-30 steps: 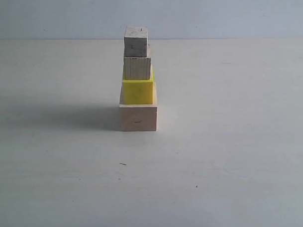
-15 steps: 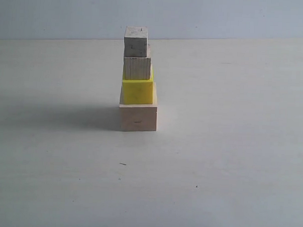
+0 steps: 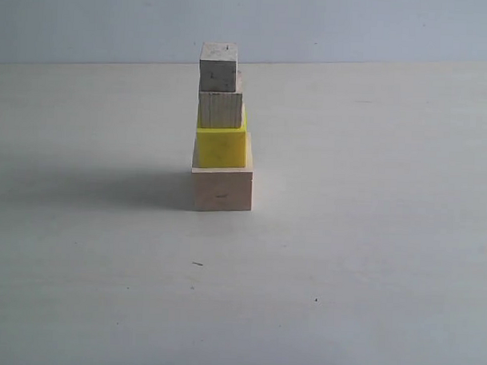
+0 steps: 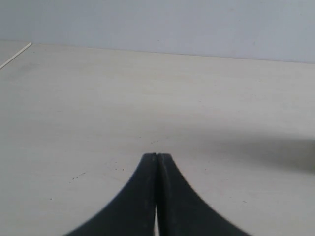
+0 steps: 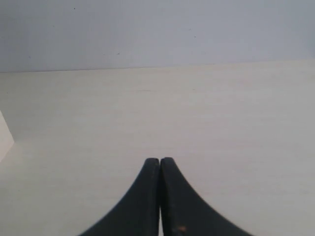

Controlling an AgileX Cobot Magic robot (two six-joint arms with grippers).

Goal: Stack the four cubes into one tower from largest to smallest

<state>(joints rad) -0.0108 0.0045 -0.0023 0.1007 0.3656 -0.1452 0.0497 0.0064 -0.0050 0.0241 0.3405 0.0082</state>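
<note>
The tower stands in the middle of the exterior view. Its base is the large pale wood cube (image 3: 222, 189). The yellow cube (image 3: 221, 146) sits on that, the medium wood cube (image 3: 220, 110) on the yellow one, and the small wood cube (image 3: 219, 67) on top. Neither arm shows in the exterior view. My left gripper (image 4: 156, 156) is shut over bare table with nothing between its fingers. My right gripper (image 5: 160, 161) is shut and empty too. A pale corner (image 5: 5, 135) at the edge of the right wrist view may be a cube.
The pale table (image 3: 370, 235) spreads all round the tower, with a light blue wall (image 3: 353, 26) behind it. The tower's shadow (image 3: 91, 185) falls to its left. A table edge line (image 4: 15, 55) shows in the left wrist view.
</note>
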